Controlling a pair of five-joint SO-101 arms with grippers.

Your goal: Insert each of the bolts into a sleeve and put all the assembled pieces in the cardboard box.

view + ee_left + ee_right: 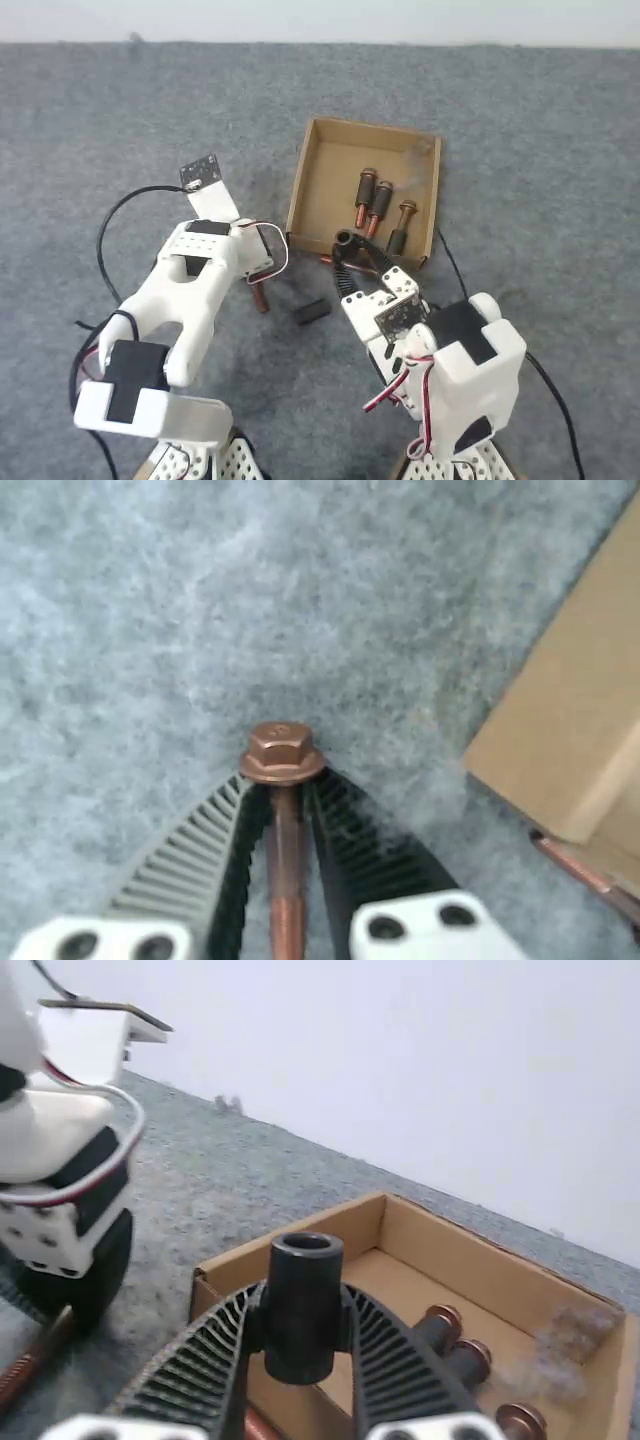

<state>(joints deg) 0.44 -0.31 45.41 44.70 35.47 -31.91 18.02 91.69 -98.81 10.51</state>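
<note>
Copper bolt [281, 752]: pinched by its shank in the left gripper [283, 795], with the hexagonal head poking out past the fingertips, over the grey surface [120, 120] and near a corner of the cardboard box [299, 190].
Left gripper: pressed together on the bolt's shank, one ribbed finger on each side.
Black sleeve [305, 1260]: clamped upright in the right gripper [302, 1310], open end up, just in front of the box's near wall.
Right gripper: closed on the sleeve's sides, below its rim.
Cardboard box: open-topped on the surface, with three assembled pieces [380, 207] lying side by side inside.
Loose sleeve [312, 311]: on its side on the surface between the two grippers, touching neither.
Second bolt [575, 865]: lying on the surface just beside the box's near wall.
</note>
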